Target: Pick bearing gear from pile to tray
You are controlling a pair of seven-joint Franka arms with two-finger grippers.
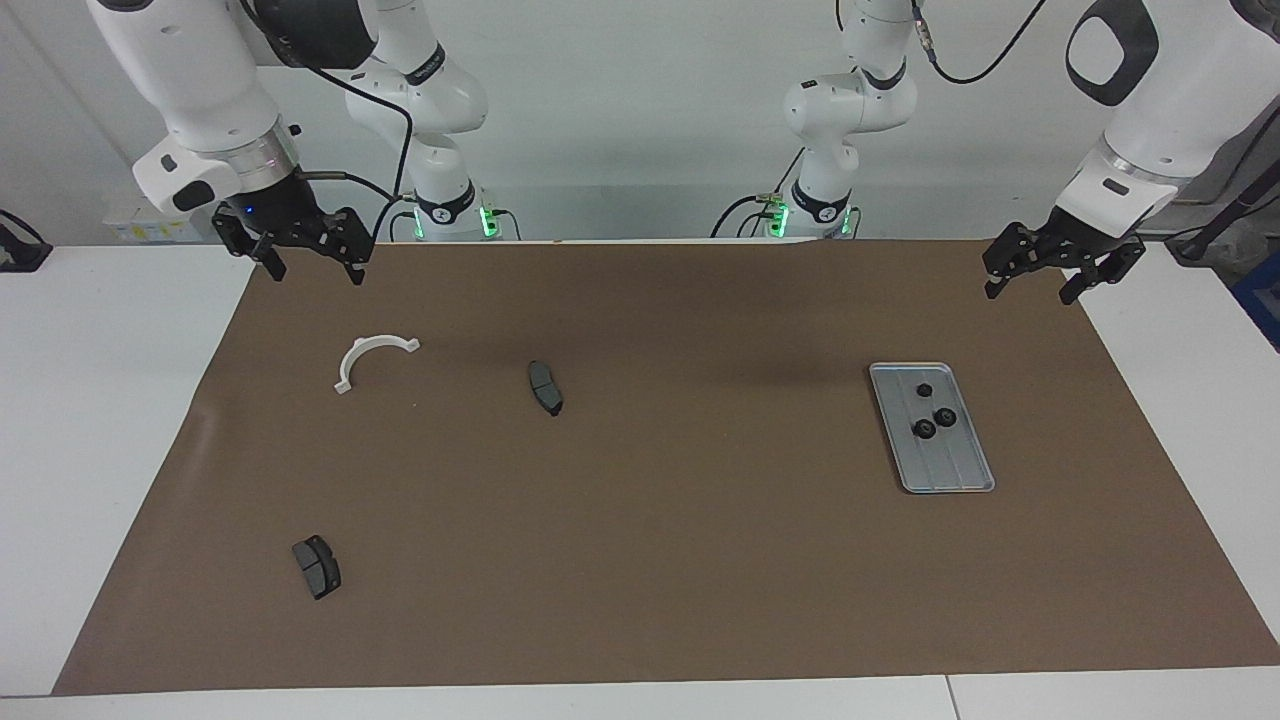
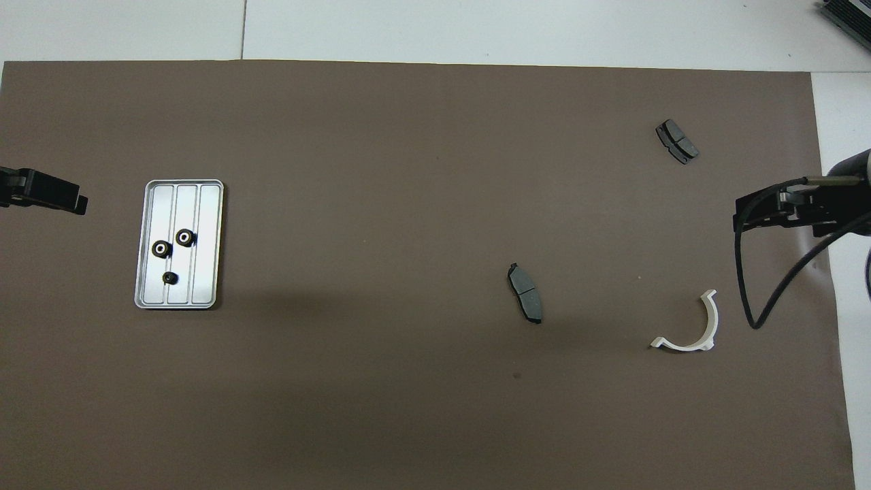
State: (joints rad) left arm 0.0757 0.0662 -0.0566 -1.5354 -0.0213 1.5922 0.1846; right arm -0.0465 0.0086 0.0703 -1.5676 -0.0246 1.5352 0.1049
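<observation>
1. Three black gears lie in the tray: a small gear at the end nearest the robots, then two larger gears and side by side near the tray's middle. No gear shows anywhere on the brown mat outside the tray.
2. Left gripper: raised over the mat's side, beside the tray; fingers spread, nothing between them. Moving slowly.
3. Right gripper: raised well apart from the tray, over the mat's side at the right arm's end; fingers spread, empty.
4. White curved bracket: well apart from the tray, toward the right arm's end, under the right gripper's reach.
5. Dark pad: between the bracket and the tray.
6. Second dark pad: well apart from the tray, farther from the robots than the bracket.
7. Judgement: gear transfer appears complete. Good practice at this step is to keep both arms lifted away from the tray, leave the remaining parts untouched, and confirm no gear hides under the bracket or pads.
</observation>
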